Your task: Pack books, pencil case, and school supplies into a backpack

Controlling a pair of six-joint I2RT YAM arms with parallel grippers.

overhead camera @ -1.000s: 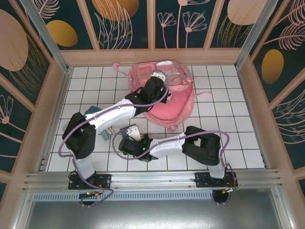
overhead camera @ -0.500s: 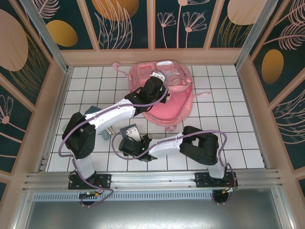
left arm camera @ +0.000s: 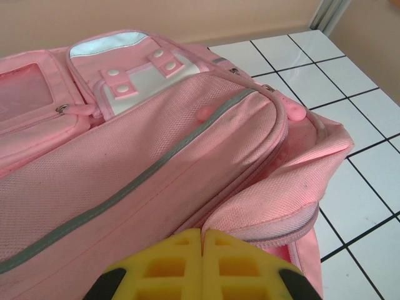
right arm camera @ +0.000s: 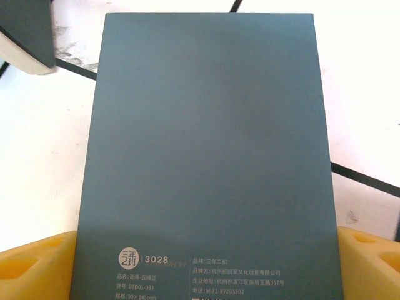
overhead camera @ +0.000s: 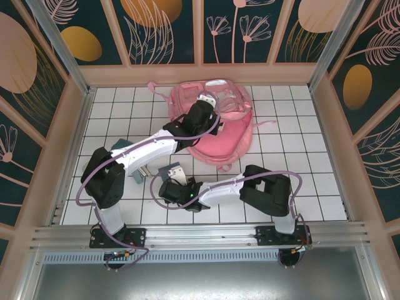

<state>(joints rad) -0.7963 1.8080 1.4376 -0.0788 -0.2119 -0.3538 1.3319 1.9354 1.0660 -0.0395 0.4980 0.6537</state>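
The pink backpack [overhead camera: 228,134] lies at the back middle of the tiled floor. My left gripper [overhead camera: 207,101] rests on its top, and in the left wrist view its yellow fingers [left arm camera: 169,256] are shut, pinching the backpack [left arm camera: 156,144] fabric at the flap of the open main pocket. A small plain teal book [right arm camera: 206,150] lies flat on the tiles. My right gripper [right arm camera: 206,232] straddles it with a yellow finger pressed against each long edge. From above, this gripper [overhead camera: 174,172] is at the front left, over that book.
A dark book with a pale edge [right arm camera: 25,34] lies just beyond the teal one, at the upper left. Grey-teal items [overhead camera: 123,147] and thin sticks [overhead camera: 145,169] lie under my left arm. Wooden walls [overhead camera: 56,150] ring the tiles.
My right gripper's fingers have drawn in against the teal book's edges and the right arm shifted slightly. The left arm and the backpack have not moved.
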